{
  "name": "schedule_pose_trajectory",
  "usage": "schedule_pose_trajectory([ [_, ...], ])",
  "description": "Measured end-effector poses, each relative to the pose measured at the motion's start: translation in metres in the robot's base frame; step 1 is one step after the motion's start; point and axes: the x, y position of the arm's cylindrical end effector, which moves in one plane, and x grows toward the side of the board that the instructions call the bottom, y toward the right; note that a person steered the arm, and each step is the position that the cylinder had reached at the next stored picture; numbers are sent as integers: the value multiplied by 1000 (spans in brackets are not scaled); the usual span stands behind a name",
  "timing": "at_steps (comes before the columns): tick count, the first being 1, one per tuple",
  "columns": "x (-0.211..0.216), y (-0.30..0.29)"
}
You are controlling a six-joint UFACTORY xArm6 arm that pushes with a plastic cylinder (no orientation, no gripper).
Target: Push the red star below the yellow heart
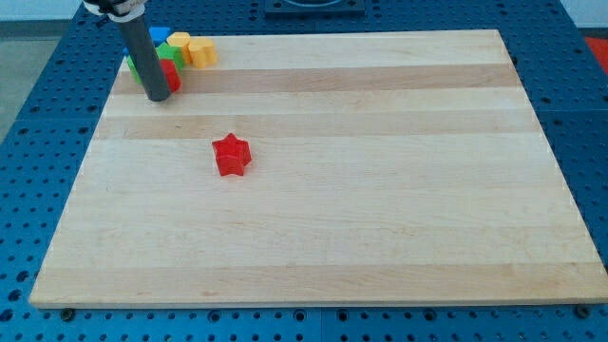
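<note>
The red star [230,155] lies alone on the wooden board, left of its middle. A cluster of blocks sits at the board's top left corner: a yellow block [200,51], likely the heart, a second yellow block [179,41], a green block [170,53], a blue block [158,35] and a red block [170,76]. My tip [158,97] rests on the board just below and left of that cluster, touching or nearly touching the red block. The rod hides part of the cluster. The tip is well up and left of the red star.
The wooden board [380,209] lies on a blue perforated table [38,142]. The cluster sits close to the board's top edge and left edge.
</note>
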Motion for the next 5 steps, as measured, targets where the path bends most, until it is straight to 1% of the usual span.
schedule_pose_trajectory([
  [2,7,0],
  [3,74,0],
  [4,139,16],
  [5,184,50],
])
